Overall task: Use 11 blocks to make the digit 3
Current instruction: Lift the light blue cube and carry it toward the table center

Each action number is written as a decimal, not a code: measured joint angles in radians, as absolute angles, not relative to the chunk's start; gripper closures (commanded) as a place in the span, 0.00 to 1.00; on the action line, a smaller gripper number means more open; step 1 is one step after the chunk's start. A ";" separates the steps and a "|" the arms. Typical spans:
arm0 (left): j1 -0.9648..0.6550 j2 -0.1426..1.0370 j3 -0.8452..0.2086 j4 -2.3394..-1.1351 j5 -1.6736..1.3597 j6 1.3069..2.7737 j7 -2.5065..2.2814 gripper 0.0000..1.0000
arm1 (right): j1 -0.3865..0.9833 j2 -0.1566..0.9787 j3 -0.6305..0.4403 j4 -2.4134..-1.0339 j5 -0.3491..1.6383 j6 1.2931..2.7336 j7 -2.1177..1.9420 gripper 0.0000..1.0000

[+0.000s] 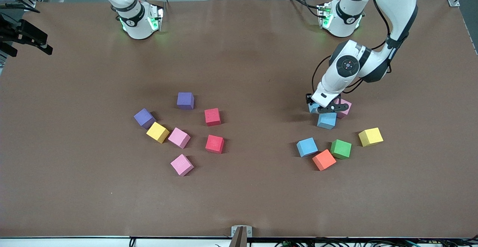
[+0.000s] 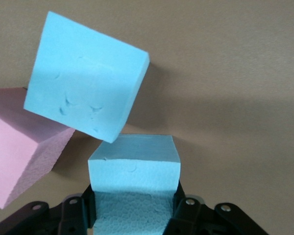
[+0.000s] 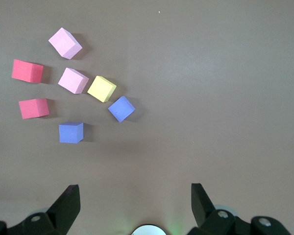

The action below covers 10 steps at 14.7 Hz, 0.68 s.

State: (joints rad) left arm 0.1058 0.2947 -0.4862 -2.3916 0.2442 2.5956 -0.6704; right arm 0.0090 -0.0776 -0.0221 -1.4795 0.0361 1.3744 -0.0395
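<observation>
Left pincer (image 2: 134, 208) pinching light blue block (image 2: 134, 169); neighbours touching. Right pincer (image 3: 135, 203) spread, waiting.

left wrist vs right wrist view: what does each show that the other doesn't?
Left wrist only: the left tool shut on a light blue cube, a second light blue cube and a lilac-pink cube close by.
Right wrist only: the right tool open, high over two red, two pink, one yellow and two purple cubes.
Both: only the brown table.
</observation>
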 measured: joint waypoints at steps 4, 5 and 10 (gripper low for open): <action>0.000 0.295 -0.498 -2.369 0.246 2.596 -0.758 0.60 | 0.009 -0.078 -0.022 -1.480 0.037 1.374 -0.039 0.00; -0.043 0.294 -0.500 -2.360 0.246 2.596 -0.790 0.60 | 0.009 -0.078 -0.022 -1.480 0.037 1.374 -0.040 0.00; -0.281 0.301 -0.506 -2.281 0.246 2.542 -0.978 0.60 | 0.009 -0.077 -0.022 -1.481 0.024 1.374 -0.040 0.00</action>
State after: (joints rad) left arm -0.2806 0.3015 -0.5059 -2.2808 0.2458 2.5423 -0.9780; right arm 0.0090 -0.0775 -0.0223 -1.4806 0.0244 1.3742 -0.0399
